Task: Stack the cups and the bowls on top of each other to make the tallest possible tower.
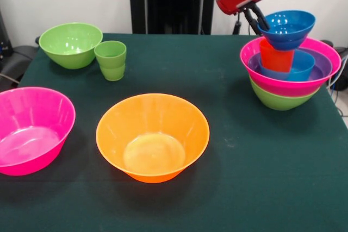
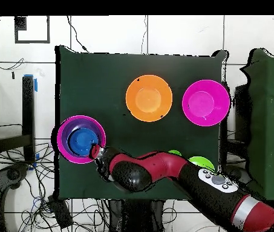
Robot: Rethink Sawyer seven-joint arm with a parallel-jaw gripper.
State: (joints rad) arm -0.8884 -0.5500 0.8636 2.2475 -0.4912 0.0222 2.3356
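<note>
At the right of the front view we saw the tower (image 1: 290, 77), green base, pink rim, purple and blue bowls, orange-red cup (image 1: 277, 57). The gripper (image 1: 260, 23) pinched the rim of a small blue bowl (image 1: 286, 28) over that cup. We judged release came next, gently and level. No writing showed.

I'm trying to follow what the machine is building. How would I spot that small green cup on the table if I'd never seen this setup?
Start at the dark green table in the front view and find the glossy green plastic bowl at its far left corner. Right beside it, on its right, stands the small light green plastic cup. It is far narrower than any bowl, has a stepped base, and stands alone, away from the stacked tower.
</note>
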